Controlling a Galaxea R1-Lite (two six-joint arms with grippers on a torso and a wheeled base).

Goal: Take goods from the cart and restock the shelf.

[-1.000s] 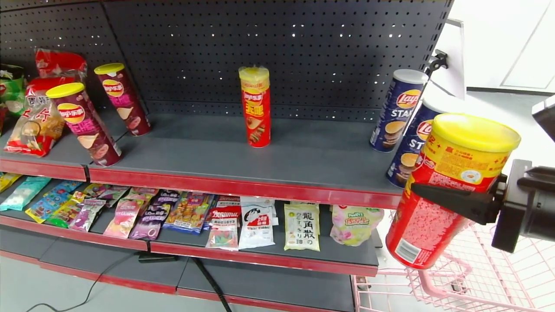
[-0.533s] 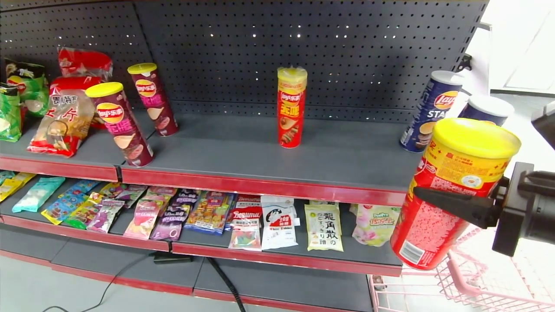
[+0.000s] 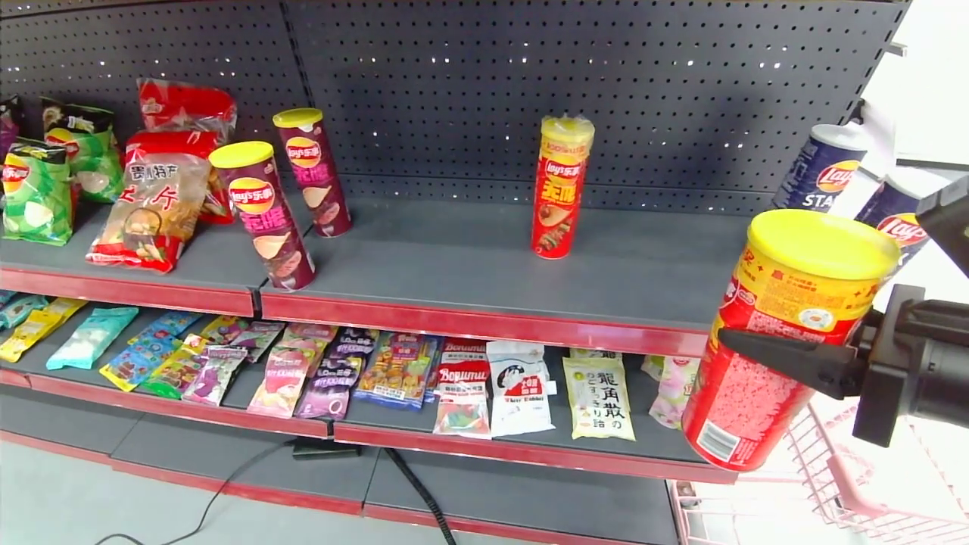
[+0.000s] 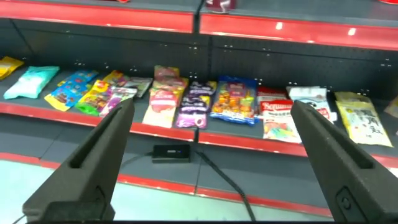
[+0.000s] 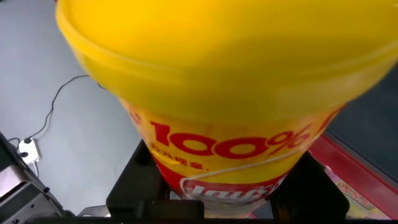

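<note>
A red chip can with a yellow lid [image 3: 810, 272] hangs upright at the right, in front of the upper shelf's [image 3: 469, 265] red front edge. My right gripper [image 3: 772, 352] is shut on its middle. The right wrist view looks down on the can's lid [image 5: 230, 93], with the right gripper [image 5: 224, 199] clamping it from both sides. A matching red can [image 3: 559, 189] stands at the shelf's back centre. In the left wrist view my left gripper [image 4: 211, 155] is open, holds nothing, and faces the lower shelf's snack packets [image 4: 236, 102].
Two maroon cans [image 3: 265, 216] stand left of centre, chip bags [image 3: 151, 204] farther left, blue cans [image 3: 821, 170] at the right end. Bare shelf board lies between the red can and the blue cans. The pink cart [image 3: 833, 484] is at lower right. A cable [image 3: 416, 484] crosses the floor.
The whole head picture has shifted: the shelf and its goods slid right, so the camera turned left. The held can and right gripper keep their place in the picture.
</note>
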